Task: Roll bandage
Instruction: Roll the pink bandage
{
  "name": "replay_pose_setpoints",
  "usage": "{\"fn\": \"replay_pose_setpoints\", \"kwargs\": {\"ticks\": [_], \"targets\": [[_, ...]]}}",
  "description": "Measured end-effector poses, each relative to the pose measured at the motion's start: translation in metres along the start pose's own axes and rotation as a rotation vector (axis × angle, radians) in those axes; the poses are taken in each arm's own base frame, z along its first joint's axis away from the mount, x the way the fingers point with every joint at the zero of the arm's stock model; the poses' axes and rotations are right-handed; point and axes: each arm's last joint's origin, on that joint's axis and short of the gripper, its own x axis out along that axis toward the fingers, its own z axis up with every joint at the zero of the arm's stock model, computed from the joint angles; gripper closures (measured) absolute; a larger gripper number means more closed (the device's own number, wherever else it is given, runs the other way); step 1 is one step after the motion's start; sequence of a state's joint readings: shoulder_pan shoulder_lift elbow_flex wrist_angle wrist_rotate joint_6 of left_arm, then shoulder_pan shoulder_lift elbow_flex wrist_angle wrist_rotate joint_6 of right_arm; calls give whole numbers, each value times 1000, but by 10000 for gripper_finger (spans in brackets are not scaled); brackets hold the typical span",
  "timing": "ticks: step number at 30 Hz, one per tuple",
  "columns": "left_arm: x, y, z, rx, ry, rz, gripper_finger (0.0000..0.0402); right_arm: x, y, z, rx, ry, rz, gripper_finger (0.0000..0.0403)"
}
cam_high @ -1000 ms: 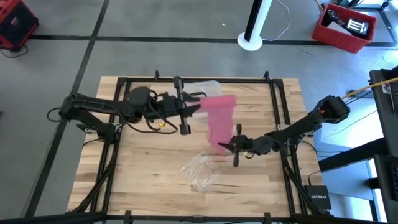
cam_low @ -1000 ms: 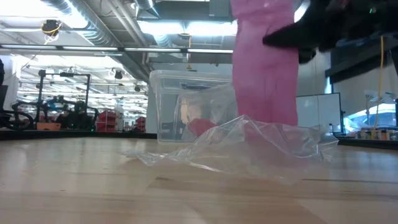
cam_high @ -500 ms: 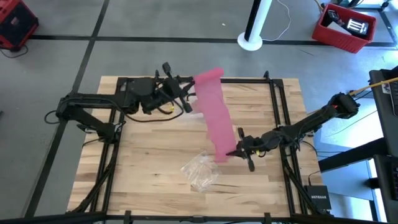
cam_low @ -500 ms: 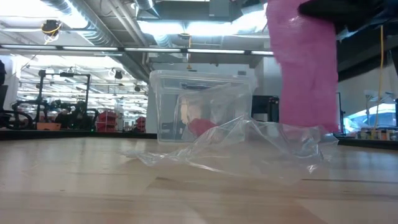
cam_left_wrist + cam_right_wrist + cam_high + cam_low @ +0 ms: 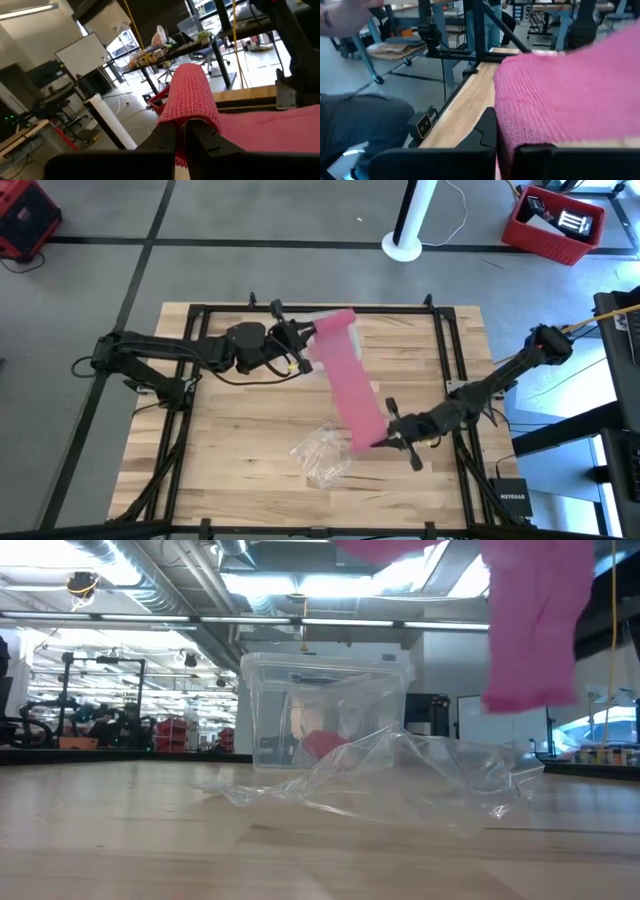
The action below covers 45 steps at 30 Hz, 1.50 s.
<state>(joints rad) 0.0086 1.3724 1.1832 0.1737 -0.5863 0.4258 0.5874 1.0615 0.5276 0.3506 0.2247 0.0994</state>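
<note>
The bandage point(image 5: 345, 378) is a long pink strip stretched in the air over the counter point(image 5: 240, 440), running slantwise from the far middle down toward the near right. In the low view its lower end point(image 5: 535, 625) hangs clear above the wood, with the rest going up out of sight.

The left gripper point(image 5: 303, 348) is closed on the strip's far end; the left wrist view shows the knit fabric point(image 5: 192, 97) folded over and pinched between the two dark fingers point(image 5: 167, 137), which stand almost together. The right gripper point(image 5: 383, 442) is clamped on the near end; in the right wrist view the pink cloth point(image 5: 565, 100) bulges over the closed fingers point(image 5: 487, 132). The two grippers are well apart, the strip taut between them.

Just beside the strip's near end, toward the left arm, a crumpled clear wrapper point(image 5: 322, 454) lies on the counter. A clear box point(image 5: 325, 710) stands behind it in the low view, with something reddish inside; from above it seems to sit at the far edge under the bandage point(image 5: 320, 318), though it is mostly hidden there.

Beyond the counter, a white post base point(image 5: 405, 246) and a red bin point(image 5: 552, 225) stand on the grey floor.
</note>
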Motion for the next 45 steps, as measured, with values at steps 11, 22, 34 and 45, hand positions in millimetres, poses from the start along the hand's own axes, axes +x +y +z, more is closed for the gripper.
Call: {"fn": "replay_pose_setpoints", "kwargs": {"ticks": [11,22,34,45], "targets": [[1,-13,-8,-1,23,-36,398,-5,17,61,-211,41,-55,401],[7,-32,-15,18,48,-75,398,-21,31,108,-379,6,-128,402],[22,-62,-37,47,123,-122,398,-45,29,177,-434,-151,-247,402],[18,-116,-52,76,127,-328,397,-79,9,234,-499,-184,-620,402]]}}
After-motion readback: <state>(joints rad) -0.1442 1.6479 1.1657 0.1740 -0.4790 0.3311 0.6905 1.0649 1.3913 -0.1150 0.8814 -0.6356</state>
